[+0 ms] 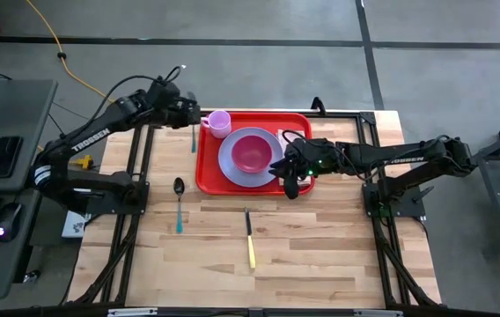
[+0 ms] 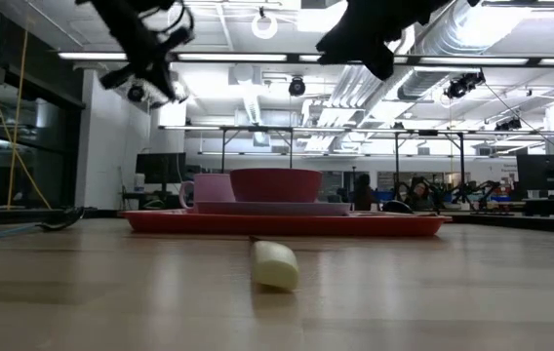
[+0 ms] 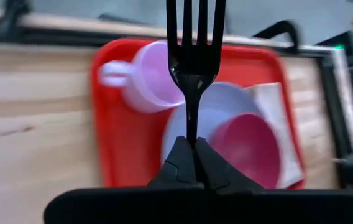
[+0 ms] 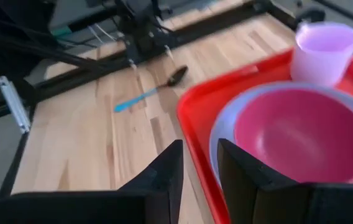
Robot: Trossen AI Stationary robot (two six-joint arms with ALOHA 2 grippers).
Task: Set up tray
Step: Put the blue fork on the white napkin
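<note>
A: The tray (image 1: 208, 173) lies at the far middle of the table, long axis left to right; plate (image 1: 232, 165), bowl (image 1: 252, 151) and cup (image 1: 218, 122) sit on it.

B: The left gripper (image 3: 190, 163) is clenched on a black fork (image 3: 194, 56), so lower it gently, tines away; the right gripper (image 4: 198, 163) hovers over the tray's near edge, jaws slightly apart, grasping nothing.

The pale wooden surface (image 1: 303, 246) carries the red tray (image 1: 208, 172) against its far edge, about midway along. A spoon with a blue handle (image 1: 179, 204) lies beside the tray toward the left edge. A yellow-handled utensil (image 1: 249, 239) lies near the middle, closer to the near edge.
</note>
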